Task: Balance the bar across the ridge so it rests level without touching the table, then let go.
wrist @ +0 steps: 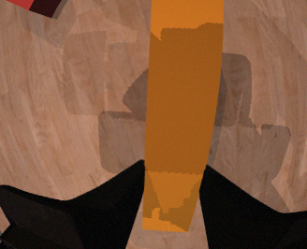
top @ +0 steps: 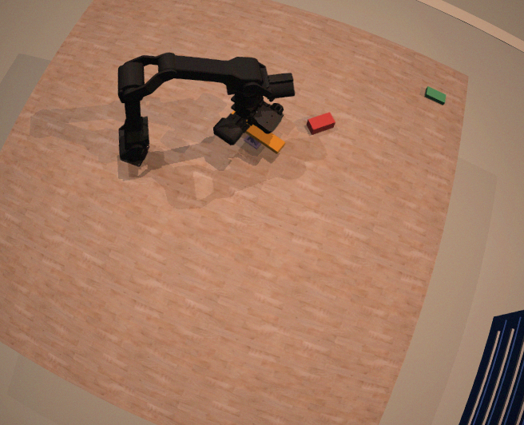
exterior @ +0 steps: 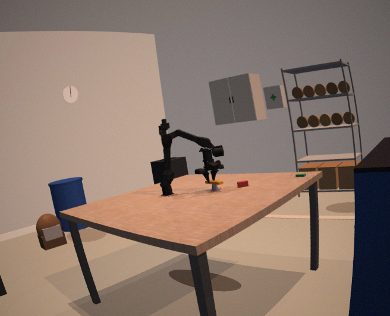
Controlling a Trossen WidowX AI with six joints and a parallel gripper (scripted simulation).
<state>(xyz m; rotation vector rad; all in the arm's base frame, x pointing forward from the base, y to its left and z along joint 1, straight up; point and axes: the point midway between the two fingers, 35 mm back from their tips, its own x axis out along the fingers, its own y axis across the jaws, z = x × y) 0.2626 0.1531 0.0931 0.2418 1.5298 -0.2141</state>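
Note:
An orange bar [top: 267, 138] [exterior: 214, 182] [wrist: 184, 103] is held off the table, looking about level in the exterior view. My gripper [top: 246, 122] [exterior: 211, 180] [wrist: 172, 168] is shut on the bar, with one black finger on each side of it, near the bar's lower end in the wrist view. A small purple-grey ridge [top: 252, 142] [exterior: 215, 187] stands on the table under the bar. The bar hides most of it, and I cannot tell whether the two touch. The ridge is hardly seen in the wrist view.
A red block [top: 321, 123] [exterior: 242, 183] [wrist: 21, 4] lies on the table beyond the bar, to its right in the top view. A green block [top: 435, 95] [exterior: 300, 174] lies near the table's far right corner.

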